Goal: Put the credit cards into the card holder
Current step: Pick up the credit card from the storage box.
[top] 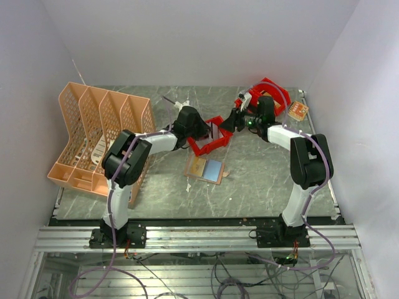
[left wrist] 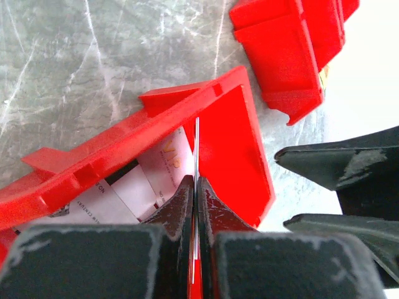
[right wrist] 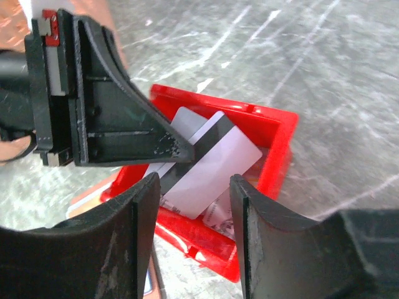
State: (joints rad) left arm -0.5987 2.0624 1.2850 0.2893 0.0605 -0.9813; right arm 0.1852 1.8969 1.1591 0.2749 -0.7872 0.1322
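Observation:
My left gripper reaches into a red bin and is shut on a whitish-grey credit card with a dark stripe. In the left wrist view that card shows edge-on between the closed fingertips of the left gripper. More pale cards lie in the bin. My right gripper hovers open just beside the bin, its fingers apart and empty. The card holder lies open on the table in front of the bin, with a light blue card on it.
A second red bin stands at the back right, with a small orange object beside it. A peach mesh file rack fills the left side. White walls close in the grey marbled table.

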